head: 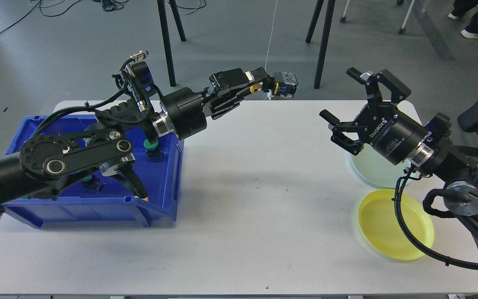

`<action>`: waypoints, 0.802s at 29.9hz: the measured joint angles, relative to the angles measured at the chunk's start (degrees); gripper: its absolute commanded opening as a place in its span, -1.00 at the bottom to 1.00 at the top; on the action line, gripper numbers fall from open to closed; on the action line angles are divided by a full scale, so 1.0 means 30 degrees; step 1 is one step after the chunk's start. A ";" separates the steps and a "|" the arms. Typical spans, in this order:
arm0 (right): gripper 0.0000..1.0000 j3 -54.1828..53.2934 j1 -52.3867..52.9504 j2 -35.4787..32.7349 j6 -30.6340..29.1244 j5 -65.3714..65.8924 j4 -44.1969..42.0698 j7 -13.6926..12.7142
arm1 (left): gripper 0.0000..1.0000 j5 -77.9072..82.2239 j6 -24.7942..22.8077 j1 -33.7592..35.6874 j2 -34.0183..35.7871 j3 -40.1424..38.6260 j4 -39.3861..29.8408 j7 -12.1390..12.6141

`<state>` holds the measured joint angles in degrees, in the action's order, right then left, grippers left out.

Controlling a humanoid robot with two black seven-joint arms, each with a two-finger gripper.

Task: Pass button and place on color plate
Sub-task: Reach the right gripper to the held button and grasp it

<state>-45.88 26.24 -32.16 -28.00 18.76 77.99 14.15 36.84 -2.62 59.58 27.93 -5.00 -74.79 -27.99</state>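
— Start at the left: what's in the blue bin (98, 207)?

— More buttons, from what I can make out. One with a green cap (151, 144) sits just behind the left arm's wrist, well back from its fingers. The arm hides most of the rest.

— And the left fingers (273, 88) themselves?

— Stretched out over the far edge of the counter (239, 199), closed on a button (285, 84), a small dark block with a yellow part, which juts out past the tips toward the other arm. That's the piece being passed.

— Is the right side ready?

— The right fingers (357, 106) are spread wide and empty, facing the button but well apart from it. There's open air between the two.

— What could go wrong?

— I'd say the handover. The button is small and the left tips cover only its near end, so the right fingers have the rest to grab. If they close off-centre, or the left lets go early, it drops onto the counter or off the back edge.

— Anything in the way?

— Nothing between the fingers. Below and behind the right ones lie a pale plate (374, 176), half hidden by the wrist, and nearer us a yellow plate (382, 226) with the arm's black cable (409, 232) draped across it. That cable could snag or nudge the plate on the way down.
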 measured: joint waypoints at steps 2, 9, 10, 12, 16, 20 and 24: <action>0.99 0.0315 0.0084 0.0600 0.0016 -0.0009 0.0024 0.0111 | -0.90 0.0100 0.0003 -0.0157 -0.0086 -0.0195 0.0023 0.0000; 0.98 0.0357 0.0574 0.1687 0.0414 -0.0365 -0.0066 0.0610 | -0.90 0.0425 -0.0030 -0.0258 -0.0109 -0.0260 0.0023 0.0000; 0.98 0.0340 0.0768 0.1702 0.0423 -0.0550 -0.0096 0.0698 | -0.90 0.0428 -0.0032 -0.0266 -0.0110 -0.0259 -0.0001 0.0000; 0.98 0.0428 0.1198 0.1711 0.0435 -0.0849 -0.0222 0.0776 | -0.90 0.0453 -0.0034 -0.0285 -0.0110 -0.0222 -0.0022 0.0000; 0.96 0.1046 0.2137 0.1712 0.0437 -0.0914 -0.0577 0.0755 | -0.90 0.0704 -0.0034 -0.0287 -0.0132 -0.0159 -0.0032 0.0000; 0.85 0.2380 0.3257 0.1768 0.0510 -0.0892 -0.1088 0.0688 | -0.90 0.0809 -0.0034 -0.0288 -0.0147 -0.0151 -0.0043 -0.0001; 0.20 0.3116 0.3933 0.1981 0.0912 -0.0885 -0.1460 0.0609 | -0.90 0.0817 -0.0034 -0.0317 -0.0119 -0.0173 -0.0075 -0.0001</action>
<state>-36.53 38.04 -26.21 -25.27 16.10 73.61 15.98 39.29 -2.73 58.63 27.57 -5.52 -75.01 -27.99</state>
